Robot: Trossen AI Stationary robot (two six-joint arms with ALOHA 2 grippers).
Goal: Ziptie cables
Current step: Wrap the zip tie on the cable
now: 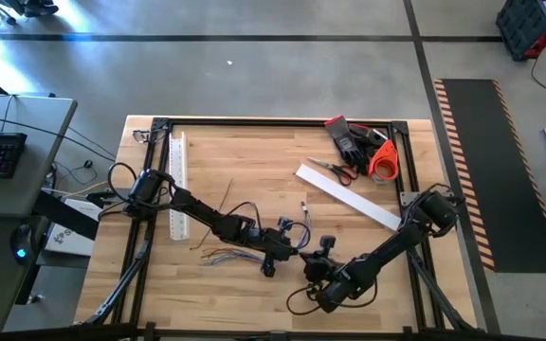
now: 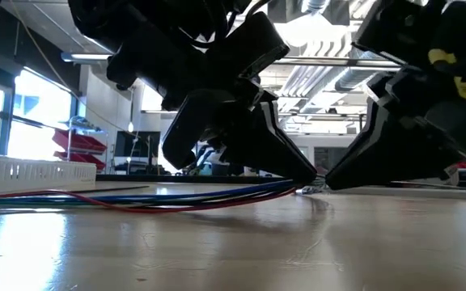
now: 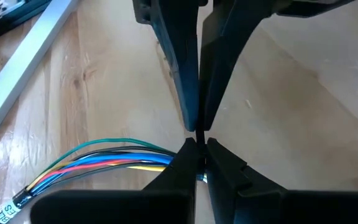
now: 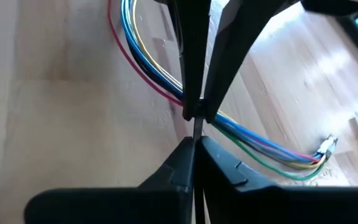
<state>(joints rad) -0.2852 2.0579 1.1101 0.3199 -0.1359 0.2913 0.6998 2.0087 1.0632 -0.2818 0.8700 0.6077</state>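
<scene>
The cables (image 1: 221, 254) lie as a limp bunch of blue, red, yellow and green wires on the wooden table (image 1: 254, 303), running left in the low view (image 2: 136, 196). My left gripper (image 3: 196, 149) and my right gripper (image 4: 194, 144) meet tip to tip over the bunch near the table's middle (image 1: 297, 254). Both are shut on one thin dark ziptie (image 3: 197, 132), of which only a short stretch shows between the tips. The wires (image 4: 148, 62) pass under the left fingers. Another dark strip (image 1: 228, 194) lies loose on the table farther back. My left gripper pinches the ziptie (image 4: 196, 122) at its fingertips, slanting down from the table's left. The tips sit right over the cables (image 3: 160, 158); whether they touch the wires, I cannot tell. My right gripper pinches the same ziptie (image 4: 196, 132) at its fingertips, slanting down from the table's right, along the strip. The strip runs straight between the two pairs of tips, just above the tabletop.
A white slotted duct (image 1: 178, 185) lies along the left side, and a white flat strip (image 1: 349, 196) lies right of centre. Scissors (image 1: 335, 169), dark gloves (image 1: 349, 140) and an orange tape roll (image 1: 384, 161) sit at the far right corner. A black frame (image 1: 282, 121) rims the table.
</scene>
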